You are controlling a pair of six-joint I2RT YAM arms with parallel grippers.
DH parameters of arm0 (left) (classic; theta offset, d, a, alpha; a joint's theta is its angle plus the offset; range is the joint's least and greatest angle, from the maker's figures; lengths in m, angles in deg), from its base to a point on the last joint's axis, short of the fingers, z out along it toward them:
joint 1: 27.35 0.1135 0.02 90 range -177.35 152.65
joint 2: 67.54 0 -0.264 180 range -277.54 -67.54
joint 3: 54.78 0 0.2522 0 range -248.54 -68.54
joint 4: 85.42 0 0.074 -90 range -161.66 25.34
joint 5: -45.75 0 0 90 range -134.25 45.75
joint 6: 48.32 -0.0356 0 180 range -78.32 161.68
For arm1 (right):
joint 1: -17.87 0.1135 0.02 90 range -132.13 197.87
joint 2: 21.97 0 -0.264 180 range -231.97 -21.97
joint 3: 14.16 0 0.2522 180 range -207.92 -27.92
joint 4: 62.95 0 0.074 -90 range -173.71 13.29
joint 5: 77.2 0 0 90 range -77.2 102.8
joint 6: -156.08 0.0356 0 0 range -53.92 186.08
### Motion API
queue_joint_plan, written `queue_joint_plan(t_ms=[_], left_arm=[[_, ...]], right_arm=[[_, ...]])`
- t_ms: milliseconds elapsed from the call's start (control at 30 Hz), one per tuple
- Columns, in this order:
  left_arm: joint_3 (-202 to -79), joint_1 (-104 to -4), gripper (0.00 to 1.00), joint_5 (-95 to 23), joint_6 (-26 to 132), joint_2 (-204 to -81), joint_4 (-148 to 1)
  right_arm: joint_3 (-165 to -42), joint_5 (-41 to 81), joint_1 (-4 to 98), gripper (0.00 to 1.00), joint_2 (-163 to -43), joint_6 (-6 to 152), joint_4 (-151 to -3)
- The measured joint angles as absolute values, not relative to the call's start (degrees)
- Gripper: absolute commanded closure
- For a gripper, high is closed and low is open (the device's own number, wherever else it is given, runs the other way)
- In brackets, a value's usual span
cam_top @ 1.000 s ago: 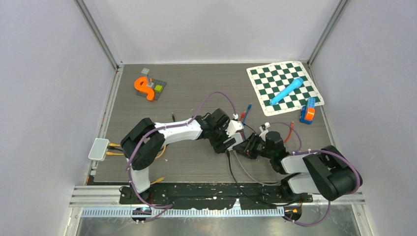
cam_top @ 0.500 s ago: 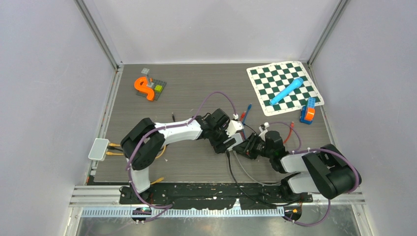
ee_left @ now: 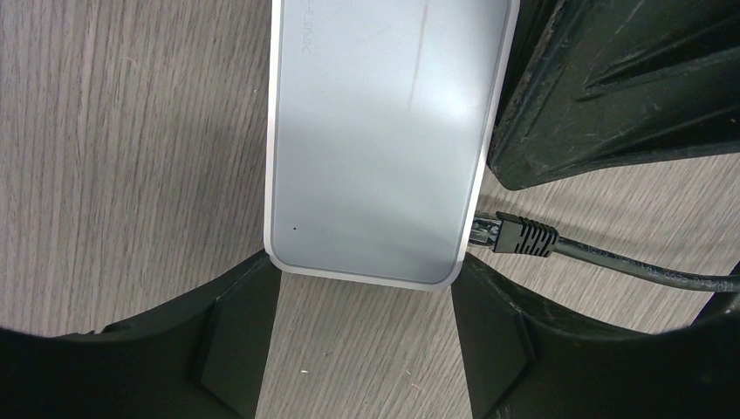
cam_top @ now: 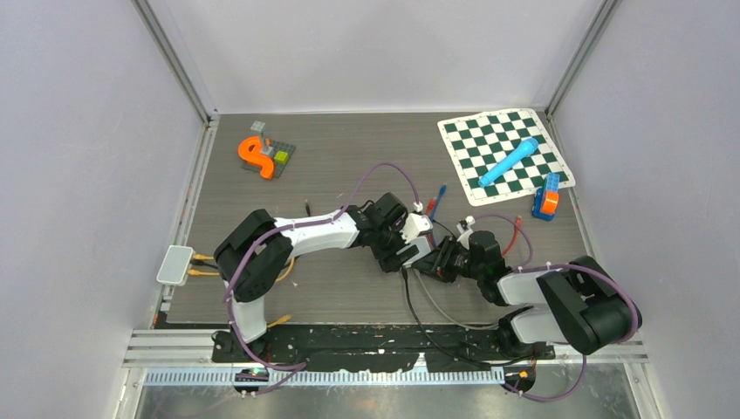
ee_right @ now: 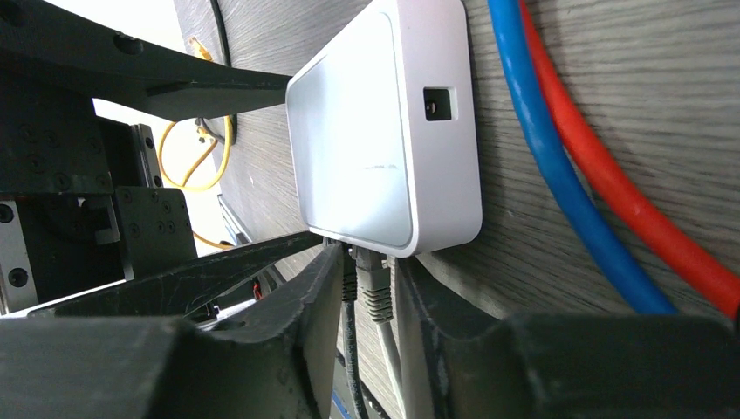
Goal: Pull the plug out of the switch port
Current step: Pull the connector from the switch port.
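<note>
The switch (ee_left: 384,131), a small pale box, is seen lying flat on the wooden table (cam_top: 349,157), a little toward 4 o'clock of the table's middle in the top view. It is met from 9 o'clock by the left arm and from 4 o'clock by the right.

The left gripper (ee_left: 362,288) is spread wide, and the switch's near end is caught between its fingertips (ee_left: 249,292), one set against each corner. From the left wrist, a black plug (ee_left: 522,237) is seen seated in the switch's 3 o'clock side, near the lower corner, with its black cord running off toward 3 o'clock.

The right gripper (ee_right: 371,297) is drawn in narrow on the plugs. In the right wrist view two plugs are seen side by side at the switch's 6 o'clock edge, both seated in their ports: a grey plug (ee_right: 377,288) pressed against one finger and the black one against the other (no gap can be made out on either side).

A blue cable (ee_right: 550,166) and a red cable (ee_right: 637,218) are laid together at 3 o'clock of the switch, and a yellow cable (ee_right: 209,166) is looped at 9 o'clock of it.

Elsewhere on the table, a chessboard mat (cam_top: 471,140) carrying a blue tube (cam_top: 509,161) is placed at 1 o'clock, and an orange S-shaped piece (cam_top: 254,155) at 10 o'clock.
</note>
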State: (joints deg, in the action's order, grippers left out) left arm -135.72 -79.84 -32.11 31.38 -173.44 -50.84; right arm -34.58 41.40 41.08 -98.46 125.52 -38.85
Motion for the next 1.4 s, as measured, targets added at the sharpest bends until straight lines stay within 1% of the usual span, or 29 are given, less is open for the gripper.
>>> queue_joint_plan(t_ms=[67, 300, 400, 467, 533, 700, 1000, 1200, 1400], left_arm=[[-135.7, -79.8, 0.61, -32.1, 31.4, -173.4, -50.8], [-135.7, -79.8, 0.61, -32.1, 31.4, -173.4, -50.8], [-135.7, -79.8, 0.61, -32.1, 31.4, -173.4, -50.8], [-135.7, -79.8, 0.61, -32.2, 31.4, -173.4, -50.8], [-135.7, -79.8, 0.61, -32.2, 31.4, -173.4, -50.8], [-135.7, -79.7, 0.61, -32.2, 31.4, -173.4, -50.8], [-135.7, -79.7, 0.61, -32.2, 31.4, -173.4, -50.6], [-135.7, -79.8, 0.62, -31.8, 31.7, -173.4, -49.9], [-135.7, -79.9, 0.62, -32.2, 32.1, -173.4, -50.2]], right_arm=[[-34.6, 41.4, 41.1, 0.7, -98.5, 125.5, -38.8], [-34.6, 41.4, 41.1, 0.69, -98.5, 125.8, -38.8], [-34.6, 41.1, 41.2, 0.72, -98.9, 126.4, -38.5], [-34.5, 41.0, 41.2, 0.74, -99.1, 126.8, -38.2], [-34.5, 40.8, 41.2, 0.79, -99.2, 127.1, -38.2], [-34.5, 40.8, 41.2, 0.94, -99.2, 127.2, -38.0], [-34.4, 42.0, 41.2, 0.95, -99.3, 125.2, -37.8], [-34.4, 43.7, 41.1, 0.95, -101.7, 124.2, -36.2], [-33.4, 44.9, 41.2, 0.95, -101.7, 122.9, -37.7]])
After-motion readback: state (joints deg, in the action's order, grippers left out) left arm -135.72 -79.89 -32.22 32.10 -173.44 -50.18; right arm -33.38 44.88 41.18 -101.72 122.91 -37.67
